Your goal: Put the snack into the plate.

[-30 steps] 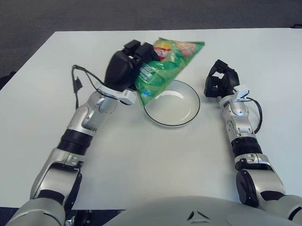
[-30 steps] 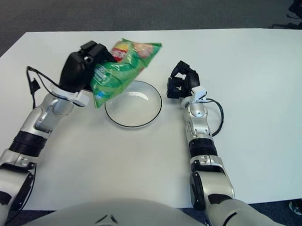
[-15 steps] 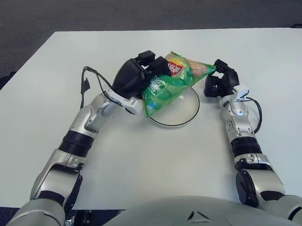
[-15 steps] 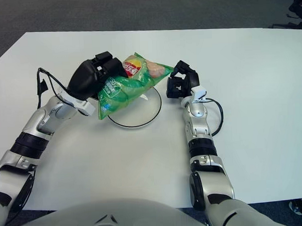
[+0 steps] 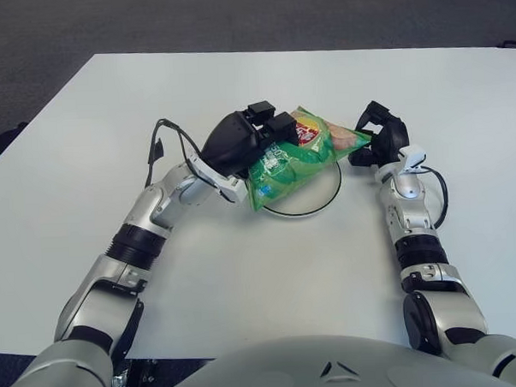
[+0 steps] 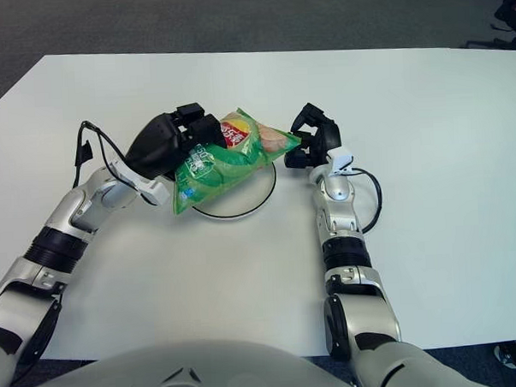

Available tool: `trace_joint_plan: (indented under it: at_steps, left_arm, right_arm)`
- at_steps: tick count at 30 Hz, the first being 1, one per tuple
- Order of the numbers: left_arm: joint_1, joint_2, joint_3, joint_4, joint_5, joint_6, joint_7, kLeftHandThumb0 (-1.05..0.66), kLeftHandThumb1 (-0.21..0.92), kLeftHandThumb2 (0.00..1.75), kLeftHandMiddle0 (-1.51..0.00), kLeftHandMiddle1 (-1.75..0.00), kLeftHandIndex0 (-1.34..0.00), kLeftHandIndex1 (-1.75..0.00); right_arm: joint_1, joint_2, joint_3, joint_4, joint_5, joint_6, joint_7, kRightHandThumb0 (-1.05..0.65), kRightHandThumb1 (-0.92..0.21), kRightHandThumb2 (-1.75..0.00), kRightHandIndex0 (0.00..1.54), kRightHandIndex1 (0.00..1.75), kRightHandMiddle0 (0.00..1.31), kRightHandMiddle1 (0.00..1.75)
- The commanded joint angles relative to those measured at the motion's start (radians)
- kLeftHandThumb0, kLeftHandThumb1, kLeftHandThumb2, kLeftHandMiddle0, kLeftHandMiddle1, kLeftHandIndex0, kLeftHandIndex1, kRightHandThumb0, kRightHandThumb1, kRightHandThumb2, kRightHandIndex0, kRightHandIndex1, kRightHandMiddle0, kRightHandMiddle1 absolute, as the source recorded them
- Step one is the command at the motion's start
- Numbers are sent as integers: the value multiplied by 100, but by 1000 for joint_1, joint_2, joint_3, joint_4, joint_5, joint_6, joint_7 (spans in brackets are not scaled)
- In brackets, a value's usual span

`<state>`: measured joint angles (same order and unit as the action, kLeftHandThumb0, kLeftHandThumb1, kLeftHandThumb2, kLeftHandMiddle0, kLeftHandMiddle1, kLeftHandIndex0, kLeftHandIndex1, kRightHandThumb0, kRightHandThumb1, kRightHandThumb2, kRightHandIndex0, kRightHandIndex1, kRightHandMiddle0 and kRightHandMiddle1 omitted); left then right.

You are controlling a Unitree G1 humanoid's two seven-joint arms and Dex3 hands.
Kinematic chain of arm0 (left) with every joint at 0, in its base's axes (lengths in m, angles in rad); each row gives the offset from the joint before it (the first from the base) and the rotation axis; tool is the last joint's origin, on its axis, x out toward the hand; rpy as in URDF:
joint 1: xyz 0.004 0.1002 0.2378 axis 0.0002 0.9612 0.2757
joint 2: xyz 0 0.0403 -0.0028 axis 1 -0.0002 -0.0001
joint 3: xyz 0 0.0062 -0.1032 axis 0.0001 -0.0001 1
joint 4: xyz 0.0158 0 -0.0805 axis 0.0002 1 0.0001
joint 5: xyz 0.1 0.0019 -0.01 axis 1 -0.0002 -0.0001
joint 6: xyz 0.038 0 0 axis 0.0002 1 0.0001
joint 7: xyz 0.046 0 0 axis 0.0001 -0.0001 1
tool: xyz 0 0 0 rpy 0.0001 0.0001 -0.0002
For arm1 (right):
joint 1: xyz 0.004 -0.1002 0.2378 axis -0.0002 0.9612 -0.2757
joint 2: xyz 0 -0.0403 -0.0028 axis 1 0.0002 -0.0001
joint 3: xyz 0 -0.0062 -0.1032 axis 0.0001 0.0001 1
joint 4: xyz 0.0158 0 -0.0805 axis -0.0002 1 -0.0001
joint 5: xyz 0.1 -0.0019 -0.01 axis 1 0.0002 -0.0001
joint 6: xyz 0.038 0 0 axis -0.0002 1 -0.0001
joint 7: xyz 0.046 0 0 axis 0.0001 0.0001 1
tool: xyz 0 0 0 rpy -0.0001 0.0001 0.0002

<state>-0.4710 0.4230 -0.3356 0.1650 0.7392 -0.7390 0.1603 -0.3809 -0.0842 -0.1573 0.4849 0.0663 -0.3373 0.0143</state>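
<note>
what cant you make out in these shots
- Most of the plate: hidden by the snack bag in both views.
- Whether the bag touches the plate: cannot tell.
- Left hand fingertips: behind the bag.
- Whether the right hand touches the bag's corner: unclear.
- Bag's small print: too small.

snack bag (image 5: 301, 160): bright green, red-and-yellow print at centre frame | plate (image 5: 323, 201): white, dark rim | table (image 5: 244, 271): plain white | hands (image 5: 240, 143): black | floor (image 5: 148, 23): dark grey, upper frame
</note>
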Motion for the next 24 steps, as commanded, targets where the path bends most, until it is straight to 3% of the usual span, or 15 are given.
trace_joint_plan:
  at_steps: [1,19,24]
  left_arm:
    - [-29,15,-11,-3,36,12,-28,0,8,158,-82,-168,-55,-175]
    - [-46,32,-35,-22,32,28,-155,0,4,161,-85,-166,-59,-175]
    - [-79,45,-58,-29,116,15,-146,0,0,165,-86,-168,-62,-175]
  right_arm:
    - [109,22,-1,37,7,9,-3,-53,-18,-148,133,175,72,175]
    - [122,24,4,1,1,35,-26,-54,-18,-148,132,175,73,175]
    - [124,26,5,-5,2,36,-28,-54,-18,-149,131,175,73,175]
